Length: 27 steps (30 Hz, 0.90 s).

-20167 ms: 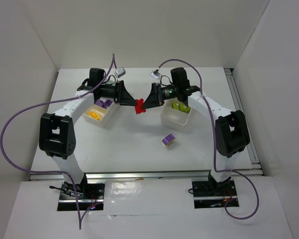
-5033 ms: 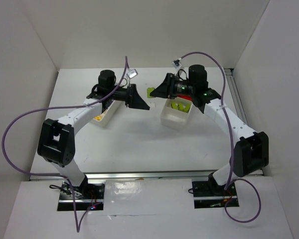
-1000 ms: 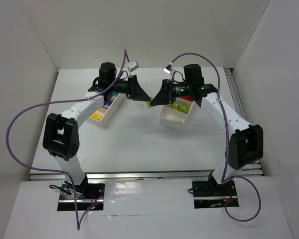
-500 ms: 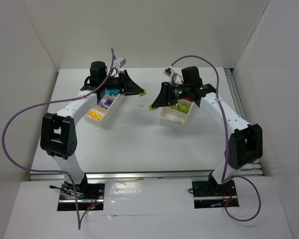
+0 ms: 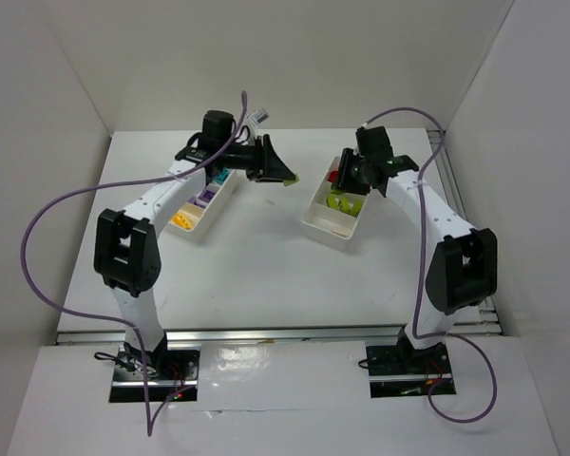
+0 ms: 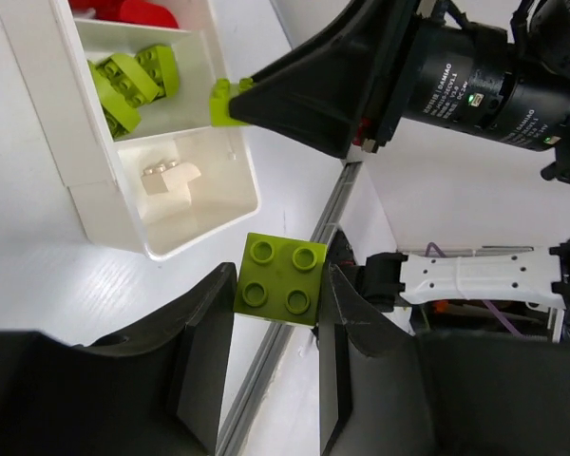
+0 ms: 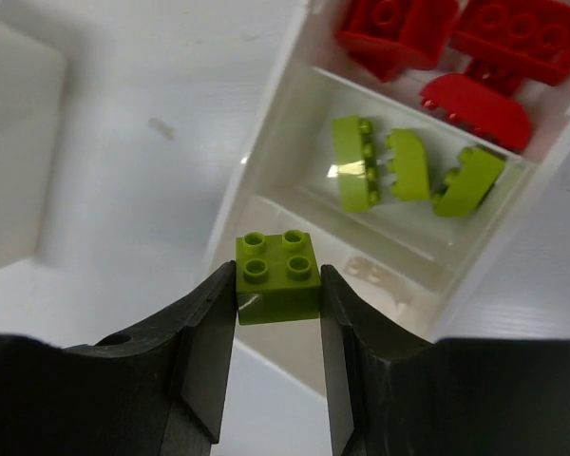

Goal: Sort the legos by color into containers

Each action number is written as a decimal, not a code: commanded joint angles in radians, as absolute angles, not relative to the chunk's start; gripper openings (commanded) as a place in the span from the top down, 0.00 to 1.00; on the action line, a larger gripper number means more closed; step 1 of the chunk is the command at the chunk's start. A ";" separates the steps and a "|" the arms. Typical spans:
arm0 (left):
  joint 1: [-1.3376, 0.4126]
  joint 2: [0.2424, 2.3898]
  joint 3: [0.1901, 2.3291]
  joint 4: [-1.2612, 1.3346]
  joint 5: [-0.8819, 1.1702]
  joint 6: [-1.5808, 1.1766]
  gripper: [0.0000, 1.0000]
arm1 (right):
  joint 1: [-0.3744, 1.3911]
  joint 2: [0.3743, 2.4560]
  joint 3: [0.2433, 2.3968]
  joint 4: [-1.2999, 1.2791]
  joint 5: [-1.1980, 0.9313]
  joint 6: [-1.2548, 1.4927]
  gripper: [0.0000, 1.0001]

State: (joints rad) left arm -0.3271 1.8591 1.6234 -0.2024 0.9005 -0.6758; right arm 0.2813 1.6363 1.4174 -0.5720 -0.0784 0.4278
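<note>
My left gripper (image 5: 283, 177) is shut on a lime green brick (image 6: 277, 276) and holds it in the air between the two white trays. My right gripper (image 5: 342, 177) is shut on a second lime brick (image 7: 277, 277) above the middle of the right tray (image 5: 328, 231). That tray (image 7: 256, 161) holds red bricks (image 7: 456, 38) in its far compartment, lime bricks (image 7: 408, 171) in the middle one, and a white brick in the near one. The left wrist view also shows this tray (image 6: 95, 204) and the right gripper's brick (image 6: 226, 103). The left tray (image 5: 192, 233) holds yellow, purple and cyan bricks.
Purple cables loop from both arms, the left one out over the table's left edge. White walls close the table at the back and sides. A metal rail runs along the table's right edge (image 5: 456, 199).
The two grippers, together at the middle a second ago, have come apart, each with a lime brick. The right gripper has swung right over its tray. The left gripper has stayed near the middle.
</note>
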 commanded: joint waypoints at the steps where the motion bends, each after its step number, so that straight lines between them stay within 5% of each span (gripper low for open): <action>1: -0.366 1.914 1.684 -0.273 0.854 -0.636 1.00 | 0.278 1.689 1.466 -0.594 0.057 0.439 0.86; 4: -0.394 1.966 1.735 -0.273 0.835 -0.655 1.00 | 0.268 1.709 1.457 -0.574 0.074 0.439 0.86; 7: -0.413 2.014 1.788 -0.273 0.825 -0.675 1.00 | 0.268 1.729 1.457 -0.560 0.086 0.439 0.75; 9: -0.422 2.035 1.825 -0.273 0.825 -0.687 1.00 | 0.259 1.741 1.447 -0.551 0.086 0.439 0.62; 10: -0.422 2.058 1.836 -0.273 0.825 -0.687 1.00 | 0.259 1.741 1.447 -0.539 0.086 0.439 0.47; 14: -0.431 2.094 1.881 -0.273 0.825 -0.709 1.00 | 0.259 1.753 1.480 -0.528 0.106 0.439 0.28; 27: -0.535 2.373 2.196 -0.264 0.707 -0.772 1.00 | 0.146 1.439 1.368 -0.597 0.311 0.430 0.27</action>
